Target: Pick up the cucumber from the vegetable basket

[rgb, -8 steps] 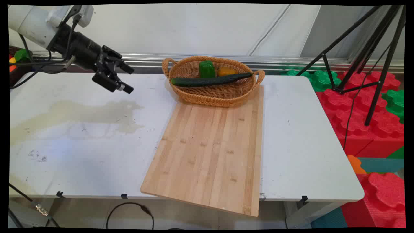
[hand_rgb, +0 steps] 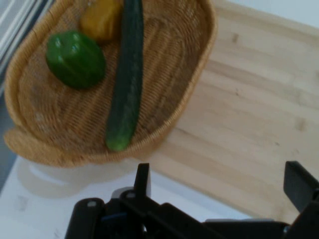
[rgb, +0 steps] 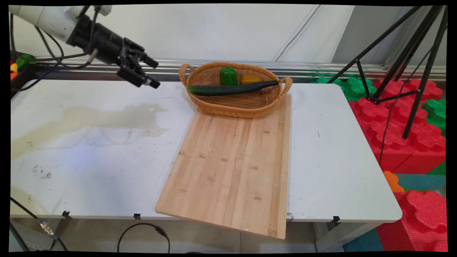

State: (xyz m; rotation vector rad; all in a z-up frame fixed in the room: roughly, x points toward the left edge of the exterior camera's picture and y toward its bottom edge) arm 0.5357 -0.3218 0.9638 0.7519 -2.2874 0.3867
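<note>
My black gripper (rgb: 154,74) hangs open above the table's far left part, pointing toward the wicker basket (rgb: 235,107), with nothing between its fingers. In the basket lie a long dark cucumber (rgb: 232,88), a green bell pepper (rgb: 228,76) and a yellow pepper (rgb: 250,79). In the hand view the basket (hand_rgb: 169,94) fills the upper left, with the cucumber (hand_rgb: 125,79) lying lengthwise, the green pepper (hand_rgb: 76,59) and the yellow pepper (hand_rgb: 102,19) beside it. The gripper (hand_rgb: 219,181) stands short of the basket's near handle.
A bamboo cutting board (rgb: 232,164) lies in front of the basket and overhangs the white table's (rgb: 339,160) near edge. A black tripod (rgb: 410,64) and red and green foam blocks (rgb: 403,117) stand to the right. The arm's pale shadow falls on the table's left side.
The gripper has moved to the right, closer to the basket's left handle. Its fingers stay open. Basket, vegetables and board have not moved.
</note>
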